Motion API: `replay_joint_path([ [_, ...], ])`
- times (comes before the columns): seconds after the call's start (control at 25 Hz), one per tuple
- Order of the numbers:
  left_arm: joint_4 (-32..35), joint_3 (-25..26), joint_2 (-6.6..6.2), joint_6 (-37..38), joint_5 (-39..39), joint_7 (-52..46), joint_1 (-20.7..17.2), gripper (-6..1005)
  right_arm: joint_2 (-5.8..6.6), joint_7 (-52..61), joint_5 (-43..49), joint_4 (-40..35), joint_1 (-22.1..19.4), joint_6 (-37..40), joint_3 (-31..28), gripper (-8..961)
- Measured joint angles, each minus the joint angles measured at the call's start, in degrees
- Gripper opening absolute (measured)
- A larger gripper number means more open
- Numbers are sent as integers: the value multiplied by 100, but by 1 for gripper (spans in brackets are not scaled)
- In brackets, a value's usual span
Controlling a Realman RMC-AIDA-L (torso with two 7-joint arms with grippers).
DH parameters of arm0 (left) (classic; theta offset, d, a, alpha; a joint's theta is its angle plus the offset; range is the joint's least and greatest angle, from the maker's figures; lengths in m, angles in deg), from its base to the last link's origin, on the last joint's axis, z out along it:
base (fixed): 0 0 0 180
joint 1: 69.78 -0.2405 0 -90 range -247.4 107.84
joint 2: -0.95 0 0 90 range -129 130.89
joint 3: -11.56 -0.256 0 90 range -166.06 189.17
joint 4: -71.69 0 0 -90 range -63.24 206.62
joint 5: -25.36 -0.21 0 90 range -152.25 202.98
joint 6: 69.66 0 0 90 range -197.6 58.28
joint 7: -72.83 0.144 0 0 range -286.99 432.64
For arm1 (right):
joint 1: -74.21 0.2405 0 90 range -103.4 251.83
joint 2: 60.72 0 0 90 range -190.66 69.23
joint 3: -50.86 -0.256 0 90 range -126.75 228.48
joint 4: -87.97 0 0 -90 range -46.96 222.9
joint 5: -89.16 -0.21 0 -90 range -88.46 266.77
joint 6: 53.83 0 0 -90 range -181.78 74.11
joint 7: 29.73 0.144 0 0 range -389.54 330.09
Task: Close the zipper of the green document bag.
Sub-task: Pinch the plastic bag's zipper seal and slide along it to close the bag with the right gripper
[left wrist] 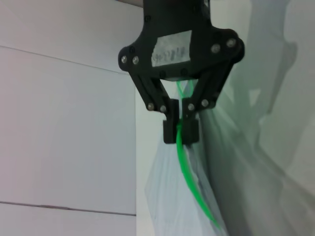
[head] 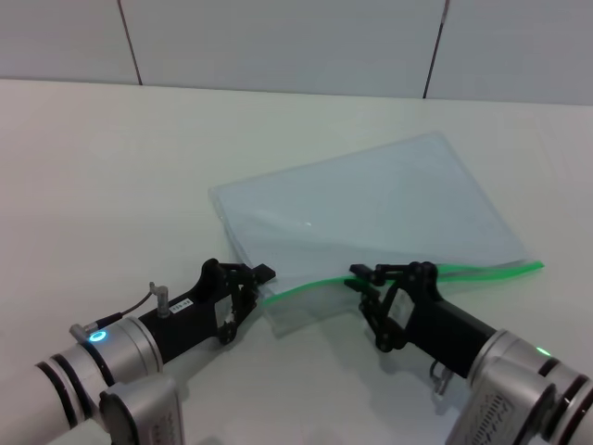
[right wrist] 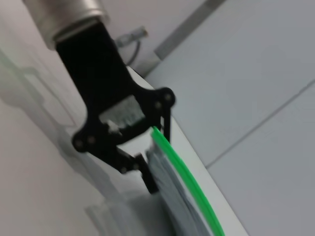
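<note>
The green document bag (head: 371,204) lies flat on the white table, a translucent pale blue pouch. Its zipper (head: 482,271) is a thin green strip along the near edge. My left gripper (head: 259,281) is shut on the bag's near left corner, at the end of the strip. The right wrist view shows this left gripper (right wrist: 150,177) with the zipper (right wrist: 187,177) leading away from it. My right gripper (head: 357,278) is about a third of the way along the strip. The left wrist view shows this right gripper (left wrist: 180,132) shut on the zipper (left wrist: 189,182). The slider is hidden between the fingers.
A white table (head: 111,185) spreads to the left of and behind the bag. A pale panelled wall (head: 278,37) rises behind the table's far edge.
</note>
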Motion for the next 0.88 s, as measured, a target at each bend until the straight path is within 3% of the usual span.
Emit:
replay_joint_path([
  [0.88, -2, 7, 0, -56, 9, -10, -78, 117, 24, -419, -1, -52, -771, -1, -1381, 139],
])
